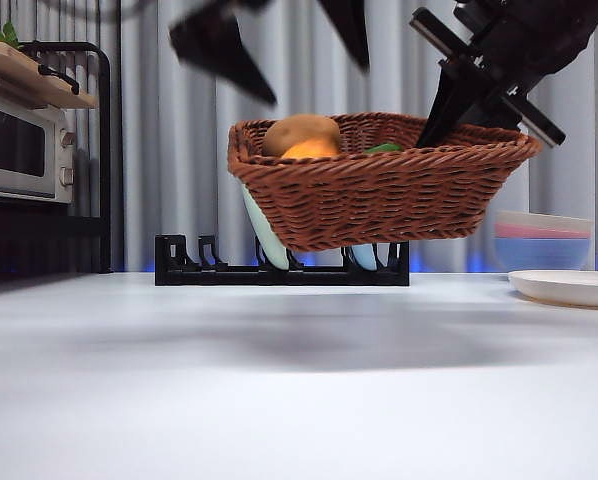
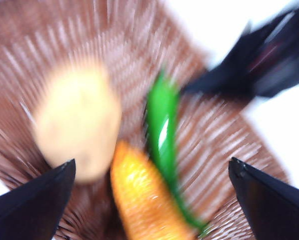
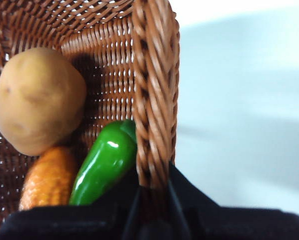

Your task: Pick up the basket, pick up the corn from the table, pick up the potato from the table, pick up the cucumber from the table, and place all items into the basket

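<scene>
A pale curtain hangs behind a white table (image 1: 279,390), whose near stretch carries only a soft shadow under the lifted load. Above it the basket (image 1: 379,195) hangs in the air, clear of the tabletop and slightly tilted, held at its right rim by the right gripper (image 3: 152,192), whose black jaws are clenched on the braided rim, one inside and one outside the wall. Inside the basket the potato (image 3: 37,100) lies against the corn (image 3: 49,177), and the cucumber (image 3: 104,162) rests beside them, next to the gripped wall; from the front only the tops of the potato and corn and a sliver of green show over the rim. The left gripper (image 2: 149,195) hovers over the basket's left part with its jaws spread wide and holding nothing, its view blurred. Behind the basket a black dish rack (image 1: 279,265) stands on the table with pale plates in it. To the right sit a white plate (image 1: 569,287) and stacked bowls (image 1: 544,238); far left, a toaster oven (image 1: 24,145) sits on a dark shelf.
</scene>
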`<control>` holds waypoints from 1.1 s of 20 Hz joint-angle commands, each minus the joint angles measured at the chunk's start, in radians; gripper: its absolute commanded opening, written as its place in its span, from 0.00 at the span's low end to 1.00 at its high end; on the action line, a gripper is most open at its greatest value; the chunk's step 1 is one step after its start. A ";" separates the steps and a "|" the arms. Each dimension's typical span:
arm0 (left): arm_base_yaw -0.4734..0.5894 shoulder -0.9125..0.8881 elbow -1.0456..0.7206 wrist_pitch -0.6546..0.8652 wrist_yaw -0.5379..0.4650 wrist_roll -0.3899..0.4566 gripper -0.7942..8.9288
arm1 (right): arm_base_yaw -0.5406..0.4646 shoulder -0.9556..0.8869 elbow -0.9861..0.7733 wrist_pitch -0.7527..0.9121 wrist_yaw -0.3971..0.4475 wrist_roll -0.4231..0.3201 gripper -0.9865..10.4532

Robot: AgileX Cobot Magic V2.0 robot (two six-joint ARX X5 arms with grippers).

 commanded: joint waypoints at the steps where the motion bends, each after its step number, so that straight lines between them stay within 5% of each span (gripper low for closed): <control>1: -0.003 -0.067 0.098 -0.041 0.002 0.033 0.73 | 0.004 0.060 0.009 0.015 -0.010 0.051 0.08; 6: -0.003 -0.161 0.225 -0.080 0.000 0.061 0.73 | 0.012 0.192 0.009 0.037 -0.072 0.097 0.08; 10: -0.001 -0.196 0.230 -0.084 -0.008 0.083 0.73 | 0.030 0.251 0.009 0.035 -0.043 0.102 0.11; 14: -0.001 -0.196 0.230 -0.095 -0.013 0.091 0.73 | 0.035 0.249 0.009 0.023 -0.003 0.116 0.50; 18: 0.000 -0.196 0.230 -0.127 -0.087 0.157 0.71 | 0.016 0.224 0.009 -0.029 0.000 0.094 0.53; 20: 0.016 -0.196 0.230 -0.182 -0.152 0.215 0.53 | 0.002 0.185 0.009 -0.052 -0.001 0.070 0.53; 22: 0.046 -0.196 0.228 -0.243 -0.247 0.271 0.12 | -0.008 0.123 0.009 -0.072 0.000 0.022 0.52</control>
